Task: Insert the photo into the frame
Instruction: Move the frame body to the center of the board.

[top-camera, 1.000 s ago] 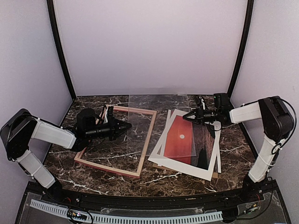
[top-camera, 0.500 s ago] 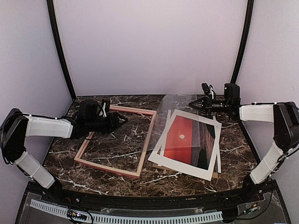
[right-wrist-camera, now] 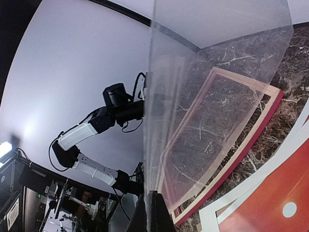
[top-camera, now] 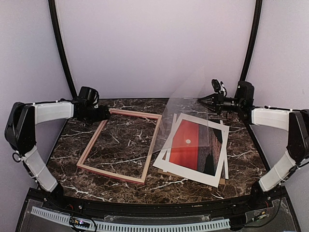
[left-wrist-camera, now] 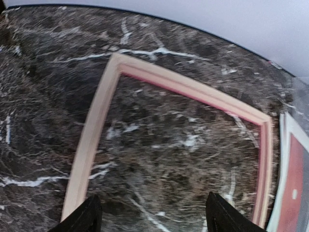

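The frame (top-camera: 93, 141) lies pale side up on the left half of the marble table, with nothing inside it. The photo (top-camera: 195, 145), a red sunset print, lies to its right under a white mat board (top-camera: 212, 178). My left gripper (top-camera: 107, 114) hovers open at the frame's far left corner. In the left wrist view its fingertips (left-wrist-camera: 88, 217) straddle bare marble inside the frame (left-wrist-camera: 96, 123). My right gripper (top-camera: 200, 100) is shut on the edge of a clear sheet (top-camera: 186, 121), which hangs tilted above the photo. The right wrist view shows the sheet (right-wrist-camera: 203, 96) pinched in the gripper (right-wrist-camera: 154, 212).
A brown board corner (top-camera: 166, 174) peeks out from under the mat. Pale walls close in the back and sides, with black posts (top-camera: 62, 53) at the corners. The photo's edge (left-wrist-camera: 295, 193) shows at the right of the left wrist view.
The left gripper opened and drew back from the frame's middle to its far left corner. The right gripper rose, lifting the clear sheet with it.
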Robot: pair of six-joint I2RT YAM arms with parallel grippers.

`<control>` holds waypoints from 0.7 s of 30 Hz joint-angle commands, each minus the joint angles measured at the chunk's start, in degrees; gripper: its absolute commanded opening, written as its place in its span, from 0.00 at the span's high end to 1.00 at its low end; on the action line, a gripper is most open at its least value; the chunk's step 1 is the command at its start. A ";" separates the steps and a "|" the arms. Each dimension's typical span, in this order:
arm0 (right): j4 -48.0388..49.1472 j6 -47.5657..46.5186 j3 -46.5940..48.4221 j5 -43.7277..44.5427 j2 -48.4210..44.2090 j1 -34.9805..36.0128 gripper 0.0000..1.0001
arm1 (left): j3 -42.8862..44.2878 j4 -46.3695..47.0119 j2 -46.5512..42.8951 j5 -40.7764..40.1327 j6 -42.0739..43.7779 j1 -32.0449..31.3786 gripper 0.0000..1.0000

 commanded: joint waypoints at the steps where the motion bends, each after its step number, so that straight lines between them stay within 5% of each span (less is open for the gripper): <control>1: 8.11 4.68 1.51 -1.24 -2.72 -0.26 1.00 | 4.25 -10.61 6.52 -7.04 5.51 3.38 0.24; 10: 14.99 9.94 -1.05 -1.70 -2.92 0.43 1.00 | 10.10 -16.05 18.14 -12.82 7.26 4.99 0.24; 21: 8.53 6.15 1.39 -0.12 -3.36 0.52 1.00 | 2.00 -11.38 13.88 -1.43 4.65 2.54 0.40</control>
